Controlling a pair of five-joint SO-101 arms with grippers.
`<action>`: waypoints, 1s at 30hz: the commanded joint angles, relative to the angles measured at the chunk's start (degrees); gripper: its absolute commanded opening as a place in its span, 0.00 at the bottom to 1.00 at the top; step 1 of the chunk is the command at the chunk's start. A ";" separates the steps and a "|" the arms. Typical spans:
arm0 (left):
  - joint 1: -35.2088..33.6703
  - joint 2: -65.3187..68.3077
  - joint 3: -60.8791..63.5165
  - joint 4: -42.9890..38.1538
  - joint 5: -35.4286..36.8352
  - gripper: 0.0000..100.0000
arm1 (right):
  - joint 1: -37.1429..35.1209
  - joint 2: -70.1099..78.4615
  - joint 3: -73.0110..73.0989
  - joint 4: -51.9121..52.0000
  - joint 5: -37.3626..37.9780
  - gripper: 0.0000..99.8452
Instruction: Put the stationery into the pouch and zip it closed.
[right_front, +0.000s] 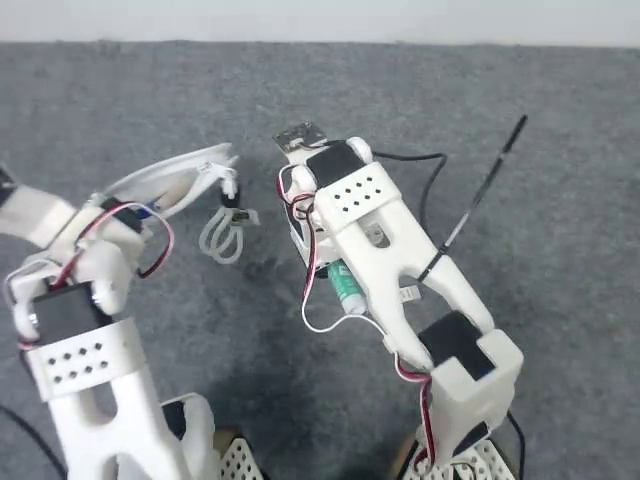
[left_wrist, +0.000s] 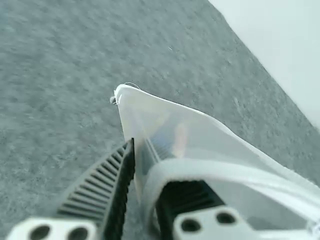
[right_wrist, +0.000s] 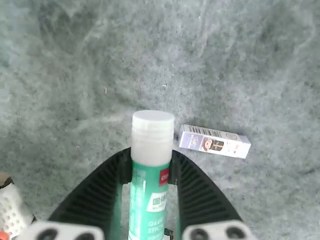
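Two arms stand over the grey tabletop (right_front: 560, 310). In the high view the left arm (right_front: 85, 330) rises from the near edge and bends forward to the translucent white pouch (right_front: 165, 180), which lies at the left side. A white cord loop (right_front: 222, 238) hangs from the pouch just beside it. The left end effector (left_wrist: 142, 160) is clamped on the edge of the pouch: one ribbed black finger (left_wrist: 107, 180) is outside the wall and the other is seen through it. The right arm (right_front: 400, 250) stretches from the near right corner toward the middle, with its wrist bent down. The right end effector (right_wrist: 151, 162) is closed around a green glue stick (right_wrist: 151, 137), whose white cap points away from the fingers. A small box (right_wrist: 215, 141) lies on the tabletop near the cap, not touching it.
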 joint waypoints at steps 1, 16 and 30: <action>3.34 -3.08 -2.51 0.26 0.88 0.01 | 0.57 -6.81 -3.25 2.07 -0.97 0.01; 11.08 -3.08 -2.59 2.37 -1.58 0.01 | -4.97 -19.74 7.30 2.51 -4.13 0.01; 14.24 -3.08 -2.15 2.29 -4.40 0.01 | -6.11 -41.10 20.92 -5.23 -4.40 0.01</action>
